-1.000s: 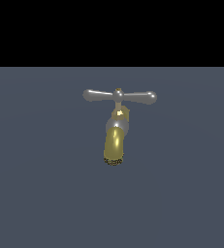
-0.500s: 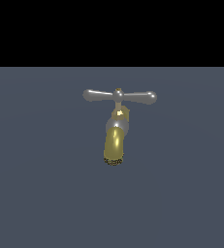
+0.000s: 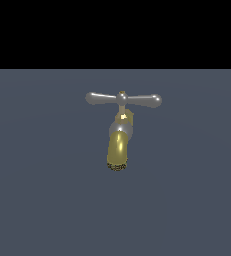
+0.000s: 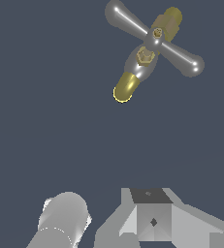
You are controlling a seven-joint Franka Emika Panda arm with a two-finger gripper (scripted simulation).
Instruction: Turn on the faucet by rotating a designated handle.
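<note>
Faucet [image 3: 119,145] sits mid-scene, handle [image 3: 123,99] level across its hub, arm well clear; can't tell gripper [image 4: 150,224] opening from the wrist view, so approach from above, hook one bulbous end, push tangentially, stay off the brass spout.

- Faucet [image 3: 118,150]: glossy brass-gold spout with a dark ridged tip, silver collar above it, brass stem.
- Handle [image 3: 123,99]: shiny silver-grey crossbar with white highlights, small silver-grey hub at centre.
- Floor [image 3: 37,190]: plain slate blue-grey.
- Background [image 3: 115,30]: black.
- Gripper [image 4: 152,223]: pale grey, matte, with a darker grey top face.
</note>
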